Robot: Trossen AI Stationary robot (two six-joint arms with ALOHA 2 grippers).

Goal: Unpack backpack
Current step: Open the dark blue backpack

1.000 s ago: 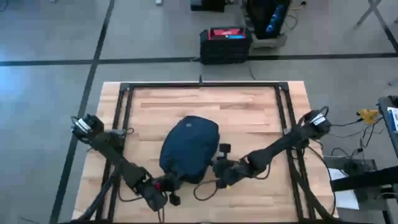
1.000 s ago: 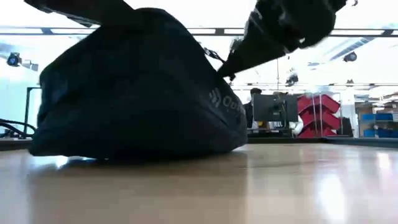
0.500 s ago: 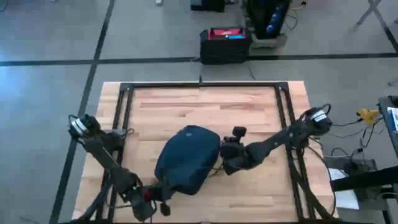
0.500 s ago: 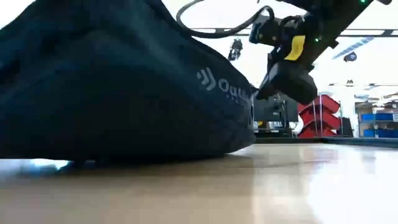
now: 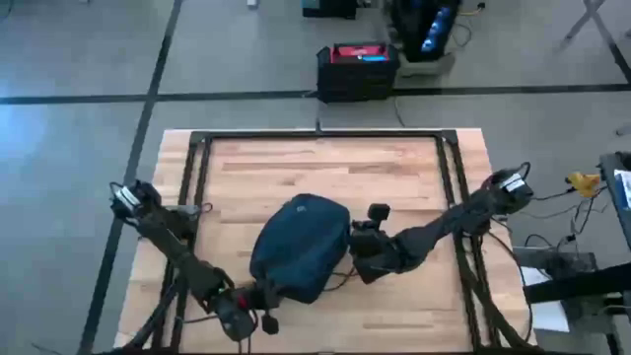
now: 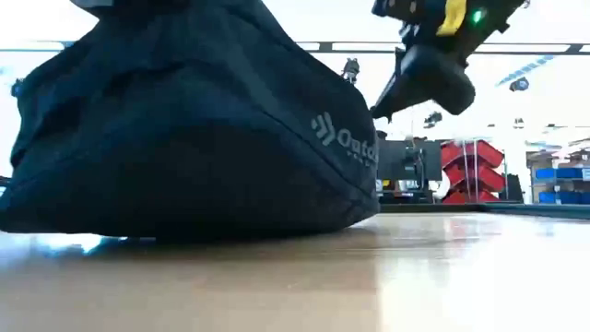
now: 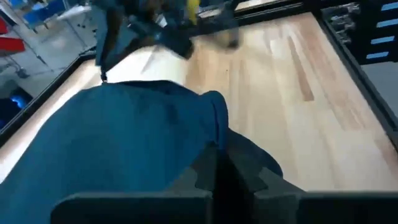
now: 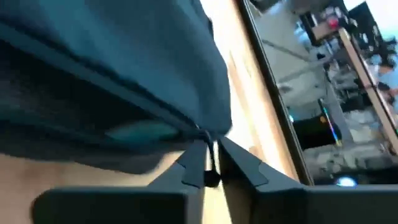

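On the table: backpack (image 5: 301, 247) isn't unpacked yet, nothing's out.
Left gripper (image 5: 258, 298) is clamping its fabric; right gripper (image 5: 357, 254) is pinching a zipper pull, I think.

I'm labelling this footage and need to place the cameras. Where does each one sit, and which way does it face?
High view: overhead, straight down on the table, backpack and both arms.
Low view: at tabletop height, level across at the backpack; one arm overhead.
Left wrist view: left gripper shut on backpack fabric.
Right wrist view: right gripper at the backpack's edge.
All four views share the backpack.
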